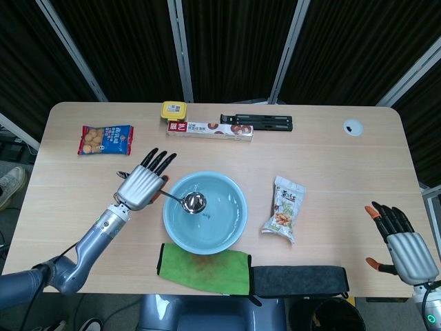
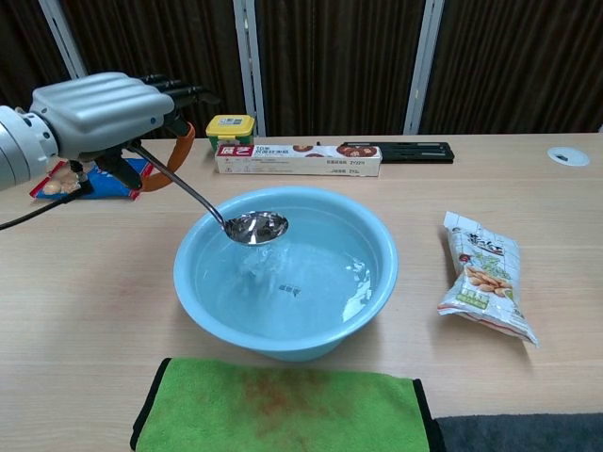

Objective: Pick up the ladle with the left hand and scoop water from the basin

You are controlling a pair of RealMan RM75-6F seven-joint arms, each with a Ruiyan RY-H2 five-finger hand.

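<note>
The left robot hand (image 2: 99, 113) holds the ladle (image 2: 212, 205) by its handle; its bowl points right, above the basin (image 2: 283, 273).

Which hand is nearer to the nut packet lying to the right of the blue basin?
The right hand is slightly nearer; it hovers open at the table's right edge. The left hand holds the ladle beyond the basin, on the far side from the nut packet.
</note>
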